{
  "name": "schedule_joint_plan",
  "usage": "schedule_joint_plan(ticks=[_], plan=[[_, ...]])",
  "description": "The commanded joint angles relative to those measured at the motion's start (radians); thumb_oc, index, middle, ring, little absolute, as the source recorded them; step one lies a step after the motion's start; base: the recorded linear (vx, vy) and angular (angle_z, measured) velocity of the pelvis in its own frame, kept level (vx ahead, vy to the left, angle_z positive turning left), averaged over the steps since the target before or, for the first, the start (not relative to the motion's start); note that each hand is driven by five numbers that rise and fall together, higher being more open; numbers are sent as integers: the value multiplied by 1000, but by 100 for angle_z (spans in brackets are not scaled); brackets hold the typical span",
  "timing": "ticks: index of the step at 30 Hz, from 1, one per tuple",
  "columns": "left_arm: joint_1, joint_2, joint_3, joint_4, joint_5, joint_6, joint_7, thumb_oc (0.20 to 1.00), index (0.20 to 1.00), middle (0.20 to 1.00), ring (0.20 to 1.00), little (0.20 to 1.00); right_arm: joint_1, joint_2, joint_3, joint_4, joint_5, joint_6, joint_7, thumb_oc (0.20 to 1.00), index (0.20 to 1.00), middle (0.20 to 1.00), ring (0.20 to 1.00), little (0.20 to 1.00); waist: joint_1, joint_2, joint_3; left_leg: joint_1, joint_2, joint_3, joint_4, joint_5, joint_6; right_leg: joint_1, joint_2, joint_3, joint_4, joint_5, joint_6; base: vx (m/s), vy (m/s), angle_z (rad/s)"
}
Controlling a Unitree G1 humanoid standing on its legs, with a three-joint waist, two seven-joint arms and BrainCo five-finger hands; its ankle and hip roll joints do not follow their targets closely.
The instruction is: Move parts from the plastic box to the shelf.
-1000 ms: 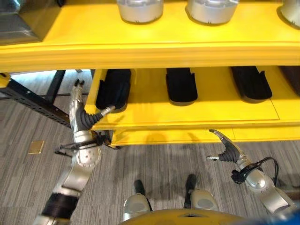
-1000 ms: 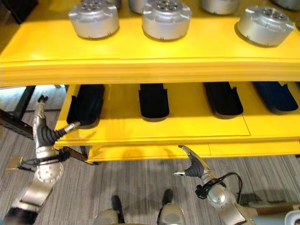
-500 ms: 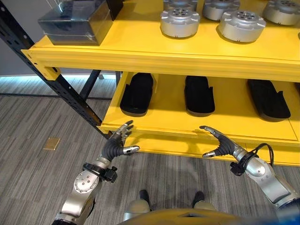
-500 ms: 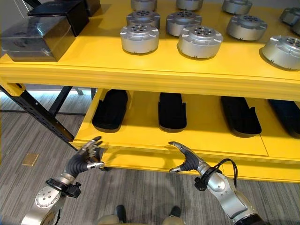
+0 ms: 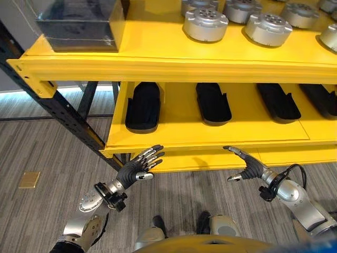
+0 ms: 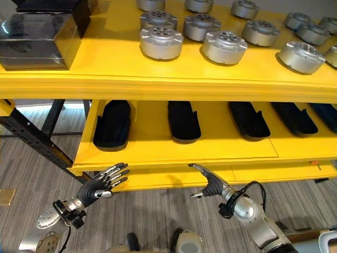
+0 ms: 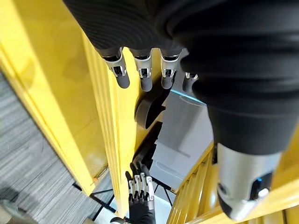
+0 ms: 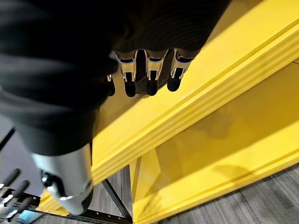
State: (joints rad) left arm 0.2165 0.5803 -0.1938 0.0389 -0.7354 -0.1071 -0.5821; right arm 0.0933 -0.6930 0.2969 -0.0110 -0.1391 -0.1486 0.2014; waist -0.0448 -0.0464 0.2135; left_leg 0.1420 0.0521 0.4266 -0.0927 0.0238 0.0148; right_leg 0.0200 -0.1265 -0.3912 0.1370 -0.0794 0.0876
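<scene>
A dark plastic box stands at the left end of the yellow upper shelf. Several round silver parts sit to its right. On the lower shelf lie several long black parts in a row. My left hand hangs open just below that shelf's front edge at the left, fingers straight and holding nothing. Under the middle of the same edge my right hand is open and empty, its fingers relaxed.
A dark steel rack upright slants down at the left of the shelves. Grey striped carpet lies below, with a small brass floor plate at the left.
The camera has swung, so the whole picture shifted. My left hand came down from beside the leftmost black part to below the lower shelf's edge and turned. The right hand stayed near the edge.
</scene>
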Motion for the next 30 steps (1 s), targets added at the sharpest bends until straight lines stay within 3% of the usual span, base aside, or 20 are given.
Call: schedule_joint_plan(ticks=[1,4,7,9,11,13,15,18,20,24,28,29,30], plan=[[-36,-60,18,5,-21,-26,-12,1000,1000,1000,1000,1000,-81,-28,9,-4,30,-66,3,1000,1000,1000,1000,1000,21,25,-10,-31,-29,-51,32,9,-20,24,59,30,-11,67,18,-108,-211,-4],[-14,-70,29,3,2,-32,-19,1000,1000,1000,1000,1000,-83,-11,31,-21,9,-77,11,1000,1000,1000,1000,1000,19,42,-13,-32,-44,-69,15,18,-23,37,75,67,-57,83,17,-15,-167,-7],[-17,-67,23,-6,12,-45,-17,1000,1000,1000,1000,1000,-83,1,48,-43,0,-73,7,1000,1000,1000,1000,1000,1,50,-13,-50,-46,-24,79,-15,-15,29,63,68,-70,87,11,-30,-72,-7],[-35,-65,-1,-12,13,-63,-18,1000,1000,1000,1000,1000,-98,-1,65,-36,-36,-62,-30,1000,1000,1000,1000,1000,-10,44,1,-95,-7,-4,209,-74,-27,29,29,79,-49,64,10,-71,38,0],[-48,-73,-17,-14,56,-111,1,1000,1000,1000,1000,1000,-126,2,83,-15,-43,-53,-53,1000,1000,1000,1000,1000,-6,43,9,-116,28,-32,261,-80,-40,27,15,95,-29,55,-4,-104,103,-2],[-47,-71,-26,-28,99,-154,38,1000,1000,1000,1000,1000,-150,0,93,3,-38,-57,-54,1000,1000,1000,1000,1000,5,41,9,-125,58,-88,264,-31,-49,17,12,117,-18,65,-25,-21,236,-43],[-39,-73,-18,-59,91,-128,40,1000,1000,1000,1000,1000,-147,-36,85,-22,-18,-56,-38,1000,1000,1000,1000,1000,6,50,-15,-123,186,-178,250,126,-107,18,-3,159,-14,50,-38,98,564,-80],[-55,-72,-25,-39,94,-146,56,1000,1000,1000,1000,1000,-152,-73,79,-21,4,-62,-40,1000,1000,1000,1000,1000,-16,68,-30,-104,287,-242,196,226,-144,-12,-56,189,52,25,-27,59,706,-36],[-67,-64,-26,-30,171,-164,104,1000,1000,1000,1000,1000,-155,-80,74,-5,25,-66,-45,1000,1000,1000,1000,1000,-23,82,-30,-91,273,-252,194,192,-143,-23,-77,210,87,15,-13,60,664,-25],[-82,-1,-40,-12,231,-196,122,1000,1000,1000,1000,1000,-147,-65,54,24,81,-53,-58,1000,1000,1000,1000,1000,-28,84,-30,-44,190,-182,158,42,-114,0,-146,188,82,59,53,29,535,-3],[-55,30,-23,-9,187,-222,77,1000,1000,1000,1000,1000,-127,-33,39,38,58,-61,-76,1000,1000,1000,1000,1000,2,64,-20,-35,145,-152,148,23,-86,29,-217,135,39,163,93,-54,385,5],[-36,34,-12,-12,203,-241,91,1000,1000,1000,1000,1000,-135,-20,45,43,45,-67,-69,1000,1000,1000,1000,1000,25,53,-16,-24,132,-109,138,16,-84,26,-240,65,39,210,109,-81,259,-1],[-26,36,-7,-15,200,-245,97,1000,1000,1000,1000,1000,-142,-15,53,45,46,-70,-67,1000,1000,1000,1000,1000,35,45,-13,-16,125,-90,132,13,-82,23,-251,38,36,233,118,-108,258,-15]])
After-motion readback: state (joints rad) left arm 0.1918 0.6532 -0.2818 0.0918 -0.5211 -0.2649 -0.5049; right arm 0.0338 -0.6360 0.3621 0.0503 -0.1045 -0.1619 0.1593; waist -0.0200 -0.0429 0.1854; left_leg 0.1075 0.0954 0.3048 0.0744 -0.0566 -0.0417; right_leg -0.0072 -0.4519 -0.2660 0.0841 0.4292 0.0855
